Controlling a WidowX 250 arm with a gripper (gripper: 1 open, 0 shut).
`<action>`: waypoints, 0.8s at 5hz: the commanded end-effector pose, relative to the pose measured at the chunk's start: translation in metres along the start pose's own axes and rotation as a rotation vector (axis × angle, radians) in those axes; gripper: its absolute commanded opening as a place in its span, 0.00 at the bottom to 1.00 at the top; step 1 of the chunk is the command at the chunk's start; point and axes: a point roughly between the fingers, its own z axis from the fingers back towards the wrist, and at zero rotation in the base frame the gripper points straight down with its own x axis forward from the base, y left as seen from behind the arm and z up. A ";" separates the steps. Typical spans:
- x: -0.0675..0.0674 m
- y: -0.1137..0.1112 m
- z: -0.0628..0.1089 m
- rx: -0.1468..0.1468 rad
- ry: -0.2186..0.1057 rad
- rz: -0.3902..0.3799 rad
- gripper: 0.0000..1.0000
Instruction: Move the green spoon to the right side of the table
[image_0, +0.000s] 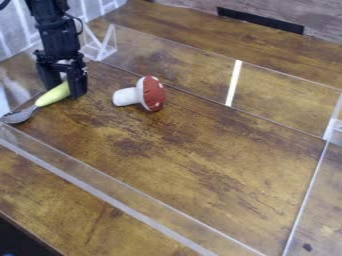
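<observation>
My black pincer (62, 80) stands open, pointing down over the yellow-green plastic handle of the green spoon (43, 100), which lies at the left edge of the dark worn wooden table (201, 160).

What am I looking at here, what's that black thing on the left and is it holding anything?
That black thing is a robot arm, seen by one camera looking down across a wooden table with low clear walls. Its gripper points down at the far left, fingers open on either side of a green spoon's handle. Nothing is gripped yet; the spoon lies on the table. Beside it lies a toy mushroom, red cap, white stem. The spoon is meant to go to the table's right side.
</observation>
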 end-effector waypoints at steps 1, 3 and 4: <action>-0.001 0.023 0.024 0.005 -0.053 0.023 1.00; -0.002 0.030 0.025 -0.037 -0.045 0.014 1.00; -0.003 0.031 0.025 -0.055 -0.040 0.006 1.00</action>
